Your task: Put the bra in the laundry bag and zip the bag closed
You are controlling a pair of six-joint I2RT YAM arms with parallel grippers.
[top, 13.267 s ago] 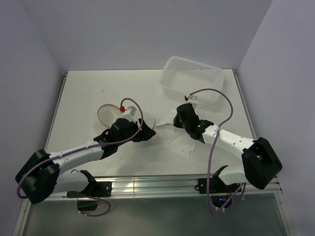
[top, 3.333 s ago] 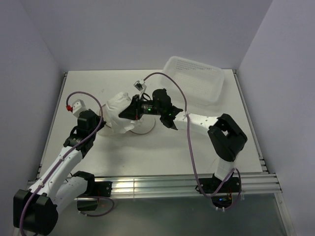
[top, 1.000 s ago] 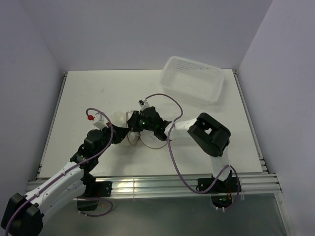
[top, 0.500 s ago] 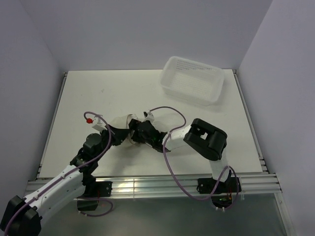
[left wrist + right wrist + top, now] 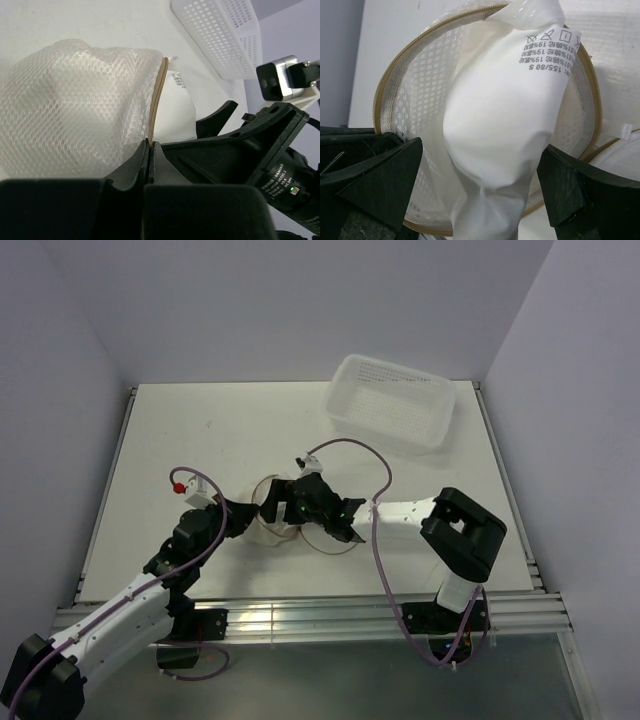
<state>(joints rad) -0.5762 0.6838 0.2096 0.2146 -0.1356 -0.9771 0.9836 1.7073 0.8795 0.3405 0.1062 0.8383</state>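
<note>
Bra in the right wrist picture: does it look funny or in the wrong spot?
Yes. The bra is a bunched lump lying across the open mouth of the laundry bag, not tucked in. Its care label end pokes over the beige zip rim, so the zip probably could not close yet.

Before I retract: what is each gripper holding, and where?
Left gripper pinches the laundry bag by its beige zip rim. Right gripper holds nothing, open either side of the bra.
</note>
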